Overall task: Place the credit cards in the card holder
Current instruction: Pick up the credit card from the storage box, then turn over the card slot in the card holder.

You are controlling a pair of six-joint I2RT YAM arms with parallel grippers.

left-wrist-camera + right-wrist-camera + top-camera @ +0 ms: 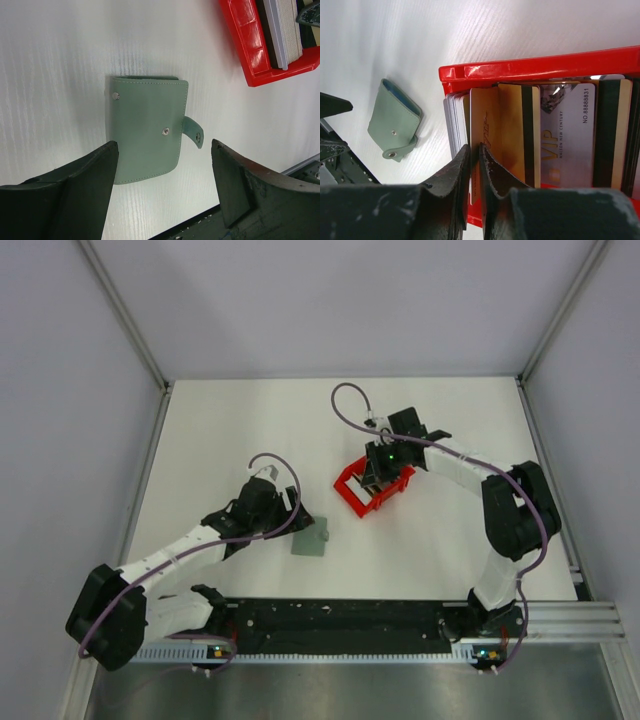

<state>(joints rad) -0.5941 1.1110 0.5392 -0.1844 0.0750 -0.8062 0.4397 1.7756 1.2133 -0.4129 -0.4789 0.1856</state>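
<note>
Right fingers (454, 182) closed on edge of tan card (485, 120) in red bin (530, 67), left fingers (85, 175) wide open, empty, over card holder (145, 130); card looks thin, stiff, slick, so pinch flat faces.

Bare table (240, 430) around card holder (145, 130); red bin (535, 67) walls tight around credit cards (512, 135).

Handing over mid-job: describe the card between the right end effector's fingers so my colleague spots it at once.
Find the red bin of upright cards on the white table. At the row's end nearest the green card holder, just past some white cards, sits the tan card in the right end effector. Unlike its black-striped neighbour, its face is plain tan with faint script.
</note>
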